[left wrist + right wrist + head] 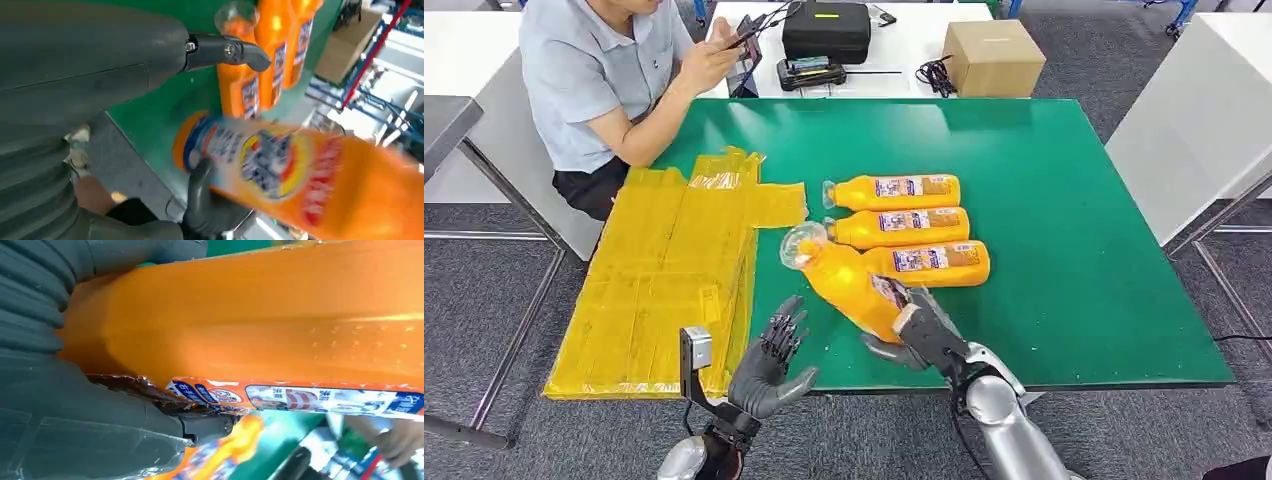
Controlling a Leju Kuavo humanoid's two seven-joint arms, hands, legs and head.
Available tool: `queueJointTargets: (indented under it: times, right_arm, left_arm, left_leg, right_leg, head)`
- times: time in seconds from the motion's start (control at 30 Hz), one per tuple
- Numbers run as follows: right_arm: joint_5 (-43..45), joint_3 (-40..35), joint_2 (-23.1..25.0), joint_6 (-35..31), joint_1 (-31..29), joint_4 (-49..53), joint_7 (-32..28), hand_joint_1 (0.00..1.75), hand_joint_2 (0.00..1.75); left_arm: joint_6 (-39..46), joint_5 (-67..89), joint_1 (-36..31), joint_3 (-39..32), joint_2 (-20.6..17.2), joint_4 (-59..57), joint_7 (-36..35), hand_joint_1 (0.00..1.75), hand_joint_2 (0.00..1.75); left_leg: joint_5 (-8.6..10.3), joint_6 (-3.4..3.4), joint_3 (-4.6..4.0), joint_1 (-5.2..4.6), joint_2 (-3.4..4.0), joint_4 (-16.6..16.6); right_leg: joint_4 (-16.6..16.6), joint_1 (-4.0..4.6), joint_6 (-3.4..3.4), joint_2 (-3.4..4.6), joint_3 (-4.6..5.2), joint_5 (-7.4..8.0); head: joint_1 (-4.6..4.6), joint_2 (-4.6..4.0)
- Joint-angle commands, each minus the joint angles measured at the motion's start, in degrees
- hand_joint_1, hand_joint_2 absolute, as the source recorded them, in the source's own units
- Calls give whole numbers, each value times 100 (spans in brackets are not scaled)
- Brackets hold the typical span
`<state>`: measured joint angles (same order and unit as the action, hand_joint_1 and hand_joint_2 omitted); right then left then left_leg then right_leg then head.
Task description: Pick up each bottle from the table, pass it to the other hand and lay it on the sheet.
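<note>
The right hand (pixel 921 330) is gripping an orange bottle (pixel 844 280) by its base end, holding it tilted above the near edge of the green surface (pixel 1074 250), with the clear cap end pointing up and away toward the yellow sheet (pixel 664 270). In the right wrist view the bottle's orange body (pixel 260 315) is lying across the grey palm, with the thumb pressing against its label. The left hand (pixel 771 365) is waiting just beside the bottle, palm turned toward it and fingers (pixel 786 325) spread apart, holding nothing and not touching it; in the left wrist view the labelled bottle (pixel 300 175) is passing close in front of that hand. Three more orange bottles (pixel 894 192) are lying on their sides in a row on the surface, just beyond the held one, caps toward the sheet. The sheet is covering the left part of the surface with no bottle on it. A person (pixel 604 70) is sitting at the far left corner, holding a phone.
</note>
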<state>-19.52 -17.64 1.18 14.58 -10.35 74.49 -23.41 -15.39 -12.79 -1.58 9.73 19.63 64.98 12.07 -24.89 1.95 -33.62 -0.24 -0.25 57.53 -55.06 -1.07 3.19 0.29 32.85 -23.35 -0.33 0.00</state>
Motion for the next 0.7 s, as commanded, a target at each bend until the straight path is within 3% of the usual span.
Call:
queueJointTargets:
  times: [0.03,0.27,0.5,0.7]
  right_arm:
    - [-60,-752,445,-142,-993,-1311,38,175,175]
    - [-296,-1005,661,-370,-1075,-1684,108,175,175]
    - [-621,-1043,606,-657,-619,-1259,270,175,175]
    - [-681,-967,521,-702,-475,-1081,314,175,175]
  left_arm:
    - [97,-1,-817,394,-56,-1051,110,0,175]
    - [473,141,-1115,169,-18,-1023,352,0,175]
    - [1620,1115,-747,-38,37,115,805,0,175]
    - [1752,1303,-584,-17,37,348,799,0,175]
  left_leg:
    - [-4,-9,8,2,16,-1]
    - [-1,-9,-7,6,6,2]
    - [-6,-9,-6,7,0,2]
    - [-11,-12,-3,7,-4,4]
  right_leg:
    - [0,3,-10,12,-5,0]
    - [-2,6,-11,3,4,1]
    - [-1,7,-10,-4,0,-6]
    - [-5,7,-15,-10,-4,-11]
  head:
    - [0,0]
    - [2,0]
    - [0,0]
    - [2,0]
